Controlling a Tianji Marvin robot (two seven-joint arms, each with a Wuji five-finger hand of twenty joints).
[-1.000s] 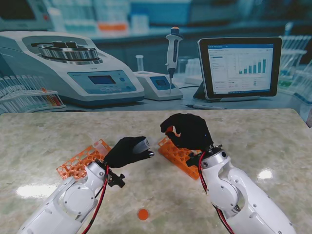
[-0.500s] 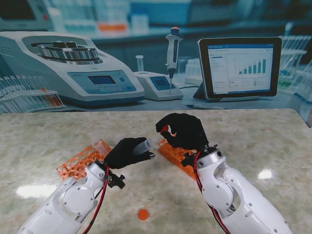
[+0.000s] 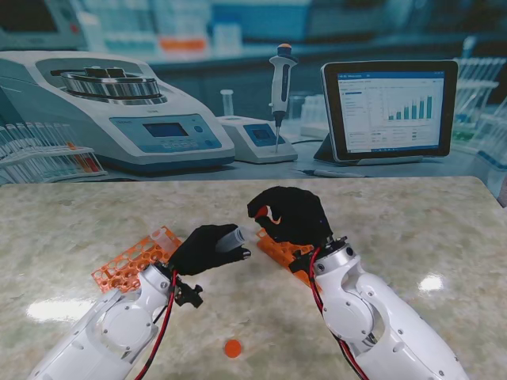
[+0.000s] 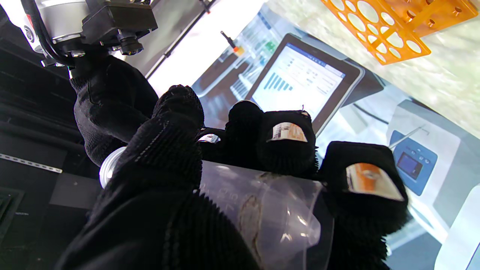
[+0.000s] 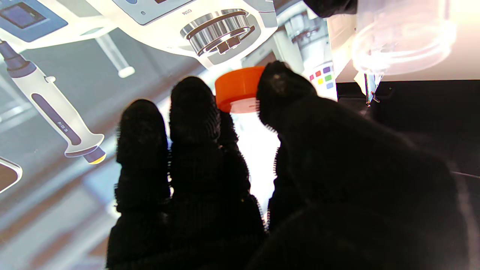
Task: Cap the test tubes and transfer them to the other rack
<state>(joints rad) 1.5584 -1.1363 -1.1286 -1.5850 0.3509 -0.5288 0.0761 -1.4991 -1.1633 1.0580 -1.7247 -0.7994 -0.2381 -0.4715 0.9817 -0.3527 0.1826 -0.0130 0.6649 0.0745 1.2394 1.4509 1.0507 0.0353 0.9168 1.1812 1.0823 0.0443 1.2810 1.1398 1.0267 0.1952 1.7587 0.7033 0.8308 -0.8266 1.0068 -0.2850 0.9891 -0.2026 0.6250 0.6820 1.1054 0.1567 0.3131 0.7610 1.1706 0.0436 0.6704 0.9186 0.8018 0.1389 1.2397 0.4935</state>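
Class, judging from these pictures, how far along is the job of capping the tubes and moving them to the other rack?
Early. The left hand holds an uncapped tube; the right hand pinches an orange cap beside its mouth, not yet on. Another cap lies on the table. Capping and racking remain.

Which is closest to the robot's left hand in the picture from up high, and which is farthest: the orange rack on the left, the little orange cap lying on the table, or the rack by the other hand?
Measured from the left hand:
1. The rack by the right hand, just to its right.
2. The left orange rack, to its left.
3. The loose orange cap, nearer to me, farthest.
Racks 1 and 2 are close to call.
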